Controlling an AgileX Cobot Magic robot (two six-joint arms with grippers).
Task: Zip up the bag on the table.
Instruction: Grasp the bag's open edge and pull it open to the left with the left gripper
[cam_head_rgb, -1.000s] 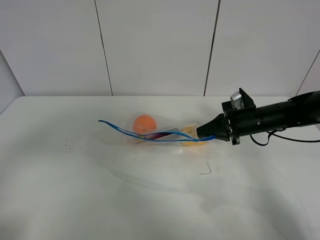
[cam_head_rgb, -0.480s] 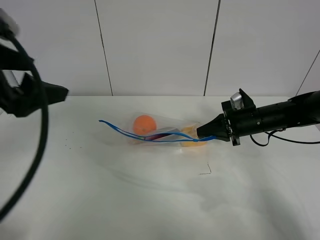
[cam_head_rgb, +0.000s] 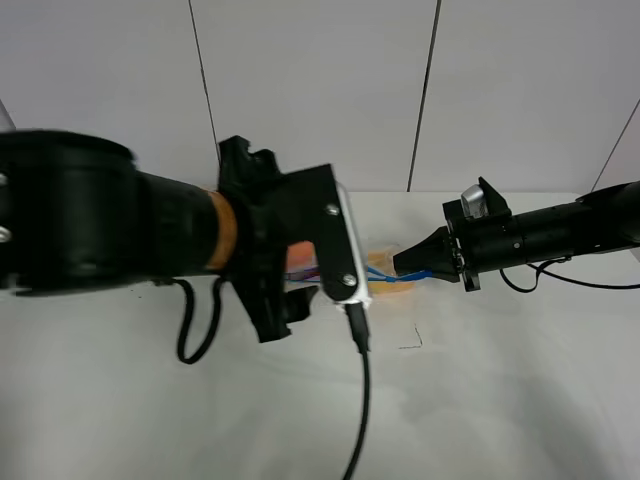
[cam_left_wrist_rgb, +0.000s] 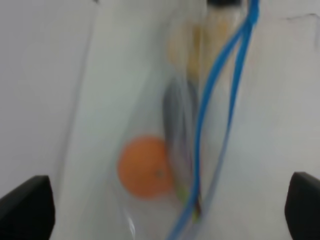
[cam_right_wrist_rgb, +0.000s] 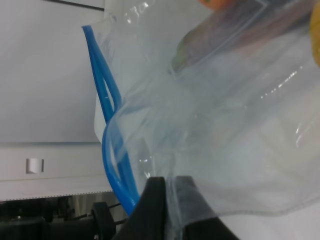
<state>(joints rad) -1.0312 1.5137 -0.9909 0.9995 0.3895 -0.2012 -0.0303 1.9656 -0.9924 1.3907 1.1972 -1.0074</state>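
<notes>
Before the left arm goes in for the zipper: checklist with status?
1. Right fingers pinching the bag: ok, shut on the plastic beside the zipper.
2. Left fingers open: ok, spread wide either side of the bag.
3. Zipper sealed: not ok, its two blue tracks run apart.
4. Left fingers' height over the bag: still well above it.
5. Contents clear of the zipper: cannot tell; eggplant lies right by the tracks, orange sits off to the side.
6. High view of the bag: not ok, left arm hides most of it.

Clear bag (cam_right_wrist_rgb: 225, 130), blue zipper (cam_right_wrist_rgb: 119, 177), white table (cam_head_rgb: 500, 400)
</notes>
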